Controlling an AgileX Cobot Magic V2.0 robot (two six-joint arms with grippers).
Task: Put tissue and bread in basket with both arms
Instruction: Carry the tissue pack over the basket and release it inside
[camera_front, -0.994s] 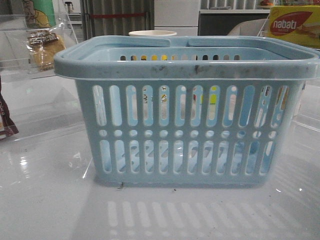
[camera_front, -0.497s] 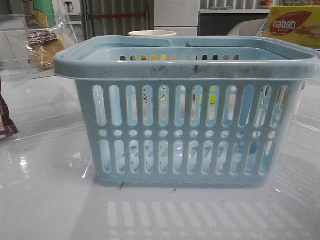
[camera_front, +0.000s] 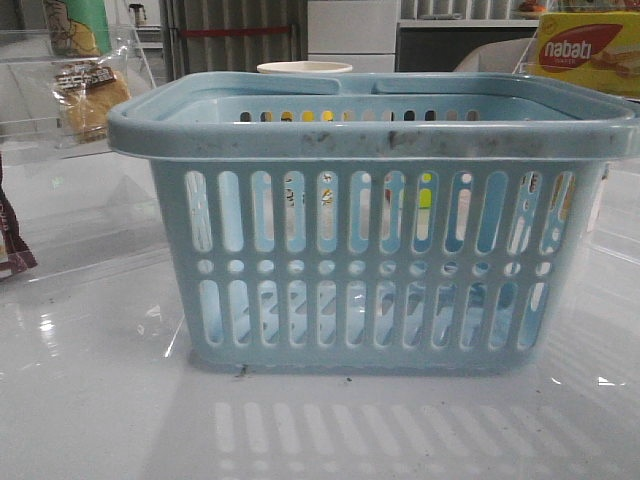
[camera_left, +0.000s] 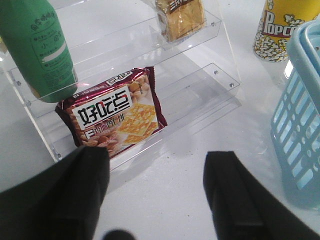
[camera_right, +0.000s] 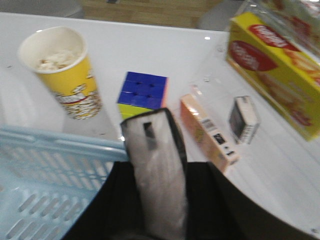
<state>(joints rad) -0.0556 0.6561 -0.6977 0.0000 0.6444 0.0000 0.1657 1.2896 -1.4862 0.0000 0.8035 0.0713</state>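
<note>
The right hand (camera_right: 160, 210) looks clamped on the tissue (camera_right: 155, 165), a blurred packet with dark edges that I take for it. It hangs beside the far corner of the basket (camera_front: 370, 135), not yet over the opening. It should go well inside the rim before letting go, so the packet does not catch on the handle. The left hand (camera_left: 155, 200) is spread and holds nothing. The bread (camera_left: 180, 17) lies on an upper step of the clear stand (camera_left: 220, 75), beyond a biscuit pack (camera_left: 115, 115). That hand should go over the pack and pinch the bag lightly, since crinkly plastic slips. The table (camera_front: 100, 400) is white, glossy and reflective. Grey cabinets stand behind.
</note>
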